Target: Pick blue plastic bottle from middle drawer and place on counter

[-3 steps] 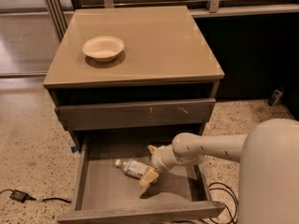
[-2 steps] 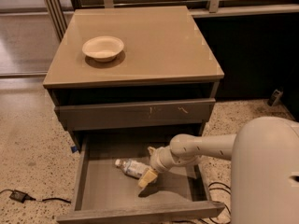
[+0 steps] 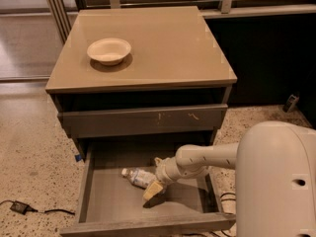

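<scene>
The blue plastic bottle (image 3: 137, 177) lies on its side on the bare floor of the open middle drawer (image 3: 108, 201), cap pointing left. My gripper (image 3: 155, 177) reaches down into the drawer from the right. It is open, with one finger behind the bottle's right end and one tan fingertip (image 3: 151, 191) in front of it. The bottle rests on the drawer floor. The tan counter (image 3: 168, 48) tops the cabinet above.
A white paper bowl (image 3: 109, 50) sits on the counter's left part. A shut drawer front with pale scratches (image 3: 143, 120) overhangs the open drawer. A black cable and plug (image 3: 19, 208) lie on the speckled floor at left. My arm's white shell (image 3: 276, 181) fills the lower right.
My arm's white shell has shifted left in the view. The gripper stays at the bottle's right end and the bottle has not moved.
</scene>
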`<move>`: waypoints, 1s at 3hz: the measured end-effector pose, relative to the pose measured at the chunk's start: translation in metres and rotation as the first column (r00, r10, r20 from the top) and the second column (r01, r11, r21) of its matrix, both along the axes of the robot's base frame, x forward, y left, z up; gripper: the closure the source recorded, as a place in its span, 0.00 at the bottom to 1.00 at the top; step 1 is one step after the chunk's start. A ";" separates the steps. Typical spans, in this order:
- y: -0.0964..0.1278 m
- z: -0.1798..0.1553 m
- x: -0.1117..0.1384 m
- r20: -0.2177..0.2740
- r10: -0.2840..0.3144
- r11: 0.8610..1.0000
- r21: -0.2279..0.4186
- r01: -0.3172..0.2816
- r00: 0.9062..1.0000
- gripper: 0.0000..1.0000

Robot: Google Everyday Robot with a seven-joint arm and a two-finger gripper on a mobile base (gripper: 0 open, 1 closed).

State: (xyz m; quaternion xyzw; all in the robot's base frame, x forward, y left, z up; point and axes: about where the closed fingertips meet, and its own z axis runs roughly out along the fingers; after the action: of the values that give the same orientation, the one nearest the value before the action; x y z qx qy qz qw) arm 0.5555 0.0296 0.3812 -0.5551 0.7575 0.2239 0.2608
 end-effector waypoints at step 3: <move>-0.002 -0.015 -0.003 -0.014 -0.024 1.000 -0.015 0.024 1.000 0.17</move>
State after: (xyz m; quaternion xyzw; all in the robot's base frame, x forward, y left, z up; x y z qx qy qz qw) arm 0.5524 0.0279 0.3665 -0.5464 0.7676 0.2190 0.2537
